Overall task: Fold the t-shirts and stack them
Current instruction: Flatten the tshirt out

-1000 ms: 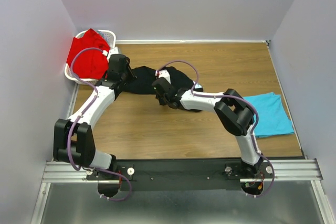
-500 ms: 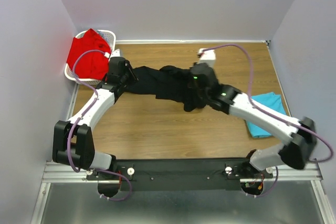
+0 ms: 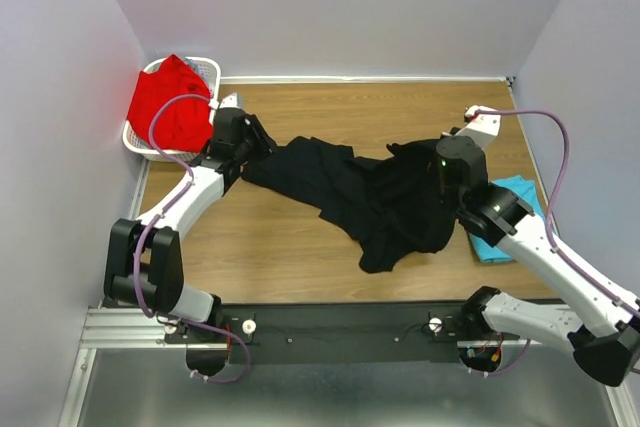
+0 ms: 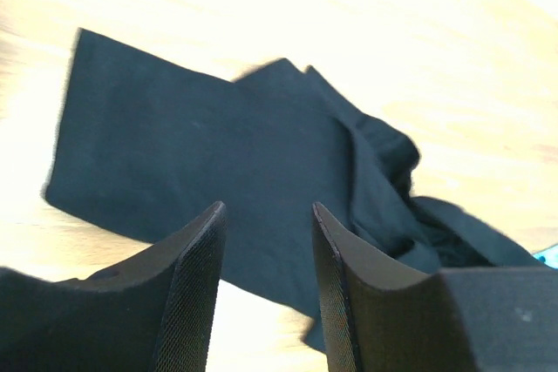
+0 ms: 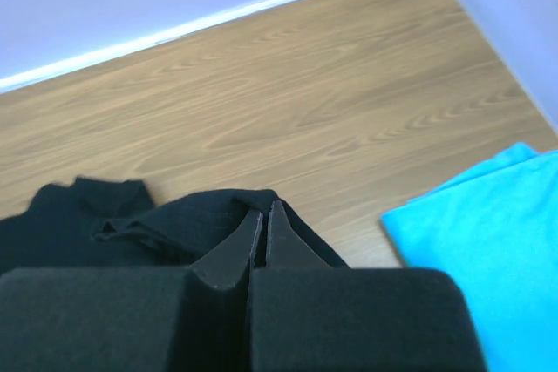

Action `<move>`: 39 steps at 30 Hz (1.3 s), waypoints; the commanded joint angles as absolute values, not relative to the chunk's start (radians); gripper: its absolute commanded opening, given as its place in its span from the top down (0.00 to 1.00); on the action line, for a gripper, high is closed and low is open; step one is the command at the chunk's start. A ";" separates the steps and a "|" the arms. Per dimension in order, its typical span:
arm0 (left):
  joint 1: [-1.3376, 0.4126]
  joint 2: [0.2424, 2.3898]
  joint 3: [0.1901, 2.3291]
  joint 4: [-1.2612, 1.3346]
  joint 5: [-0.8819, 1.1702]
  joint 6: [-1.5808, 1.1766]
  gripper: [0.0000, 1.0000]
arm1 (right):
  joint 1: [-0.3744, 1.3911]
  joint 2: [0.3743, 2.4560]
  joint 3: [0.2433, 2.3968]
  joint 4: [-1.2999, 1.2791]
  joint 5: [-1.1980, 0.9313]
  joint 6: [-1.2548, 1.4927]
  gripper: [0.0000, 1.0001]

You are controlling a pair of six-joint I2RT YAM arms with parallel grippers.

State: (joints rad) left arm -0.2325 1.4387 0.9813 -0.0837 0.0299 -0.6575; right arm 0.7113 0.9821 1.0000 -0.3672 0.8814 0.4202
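The black t-shirt (image 3: 340, 187) lies stretched and rumpled across the middle of the table. My right gripper (image 5: 264, 208) is shut on a bunched fold of the black t-shirt (image 5: 166, 219) and holds it raised beside the turquoise t-shirt (image 3: 518, 195). At the shirt's left end my left gripper (image 3: 262, 140) hovers, its jaws (image 4: 266, 206) open with nothing between them, above a flat part of the black cloth (image 4: 200, 145). The red t-shirt (image 3: 163, 104) lies heaped in the basket.
The white lattice basket (image 3: 207, 67) stands at the table's back left corner against the wall. The turquoise t-shirt (image 5: 493, 241) lies flat near the right edge, close to the right wall. Bare wood (image 3: 260, 237) shows in front of the black shirt.
My right arm has swung to the right with the black t-shirt, pulling it out across the table. The left gripper has stayed at the shirt's left end with its jaws wider.
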 commanded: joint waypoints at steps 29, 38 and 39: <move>-0.445 2.048 1.689 -0.333 -0.248 -0.634 0.50 | 0.278 1.204 1.154 -0.365 0.181 0.515 1.00; -0.476 2.190 1.735 -0.348 -0.224 -0.627 0.50 | 0.278 1.173 1.149 -0.367 0.153 0.511 1.00; -0.477 2.209 1.747 -0.373 -0.232 -0.626 0.50 | 0.278 1.173 1.152 -0.367 0.158 0.508 1.00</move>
